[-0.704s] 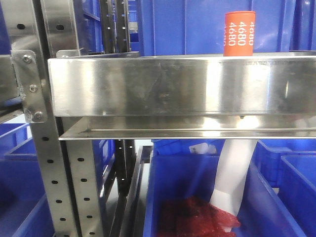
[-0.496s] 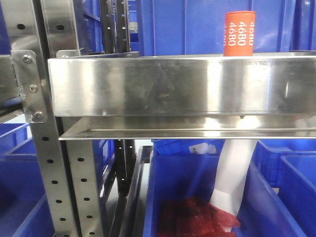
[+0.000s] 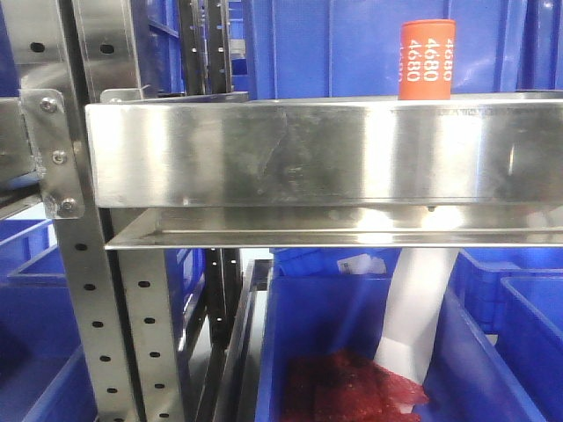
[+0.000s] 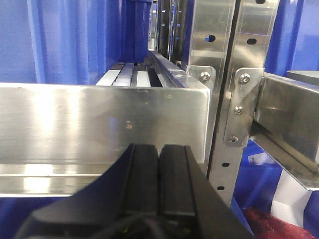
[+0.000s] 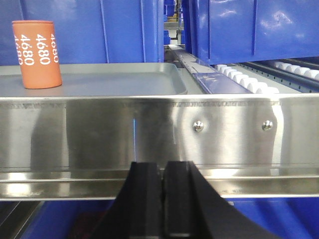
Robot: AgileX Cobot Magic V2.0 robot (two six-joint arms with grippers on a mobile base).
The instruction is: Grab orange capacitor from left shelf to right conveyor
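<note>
Orange cylindrical capacitor [image 3: 427, 59]: stood upright behind brushed-steel shelf [image 3: 308, 154] front lip.
Pincers: left gripper [image 4: 159, 149], right gripper [image 5: 162, 167] closed, empty.
Risk: tall lip could block reach.

Upper bins [image 3: 334, 44]: blue, standing up high at the back.
Lower bin [image 3: 334, 316]: blue, holding red stuff [image 3: 343, 387] and a white sheet [image 3: 413, 308] that leans upright.
Upright [image 3: 88, 308]: perforated steel, on the left, with a bolted bracket [image 3: 53, 149].
Rollers [image 5: 244, 82]: white, in a row.

The left tool [image 4: 159, 174] points toward 12 o'clock, its fingers pressed together. The right tool [image 5: 162, 199] points the same way, fingers touching.
</note>
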